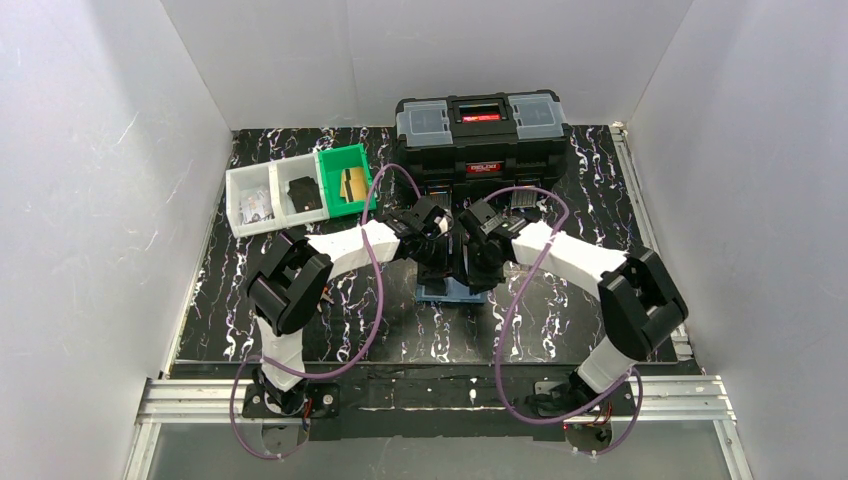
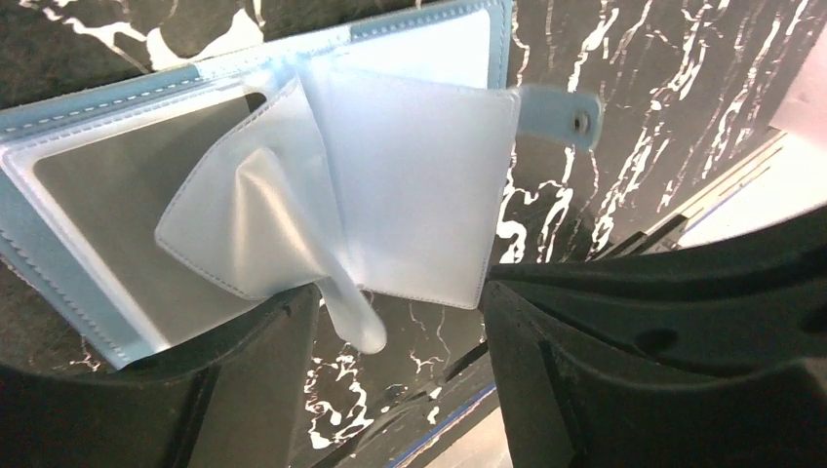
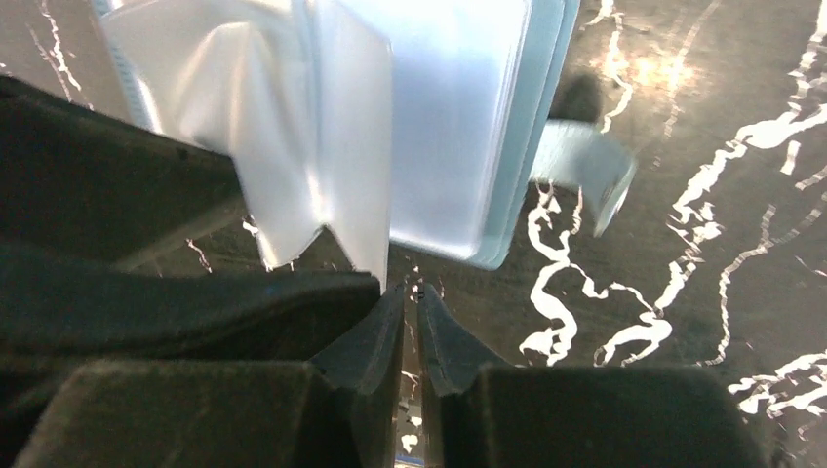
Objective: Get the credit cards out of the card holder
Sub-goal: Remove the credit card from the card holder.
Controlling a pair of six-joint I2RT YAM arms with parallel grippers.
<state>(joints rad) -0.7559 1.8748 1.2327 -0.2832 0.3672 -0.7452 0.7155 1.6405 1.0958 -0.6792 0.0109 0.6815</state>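
Two grippers meet just in front of the toolbox (image 1: 482,130), where the holder (image 1: 440,292) lies open on the table with its clear sleeves (image 2: 410,185) fanned upward. The left gripper (image 2: 395,322) hovers with jaws spread wide and nothing held, a curled sleeve tip hanging between them. The right gripper (image 3: 410,297) has its jaws drawn almost together at a sleeve's lower edge; whether plastic is caught between them cannot be told. One dark card (image 2: 117,195) shows through a frosted sleeve inside the holder, while a tan card (image 1: 351,184) sits in the green bin (image 1: 328,170) just left of the toolbox, so the job looks about half done. The step in hand appears to be drawing out that dark card. Done well, it would have the right gripper keep the loose sleeves peeled back and the holder pinned. The left jaws should close on the card's bare edge, not the slick plastic, and pull straight along the pocket's mouth. A grip on the sleeve alone would likely lift the whole holder off the table.
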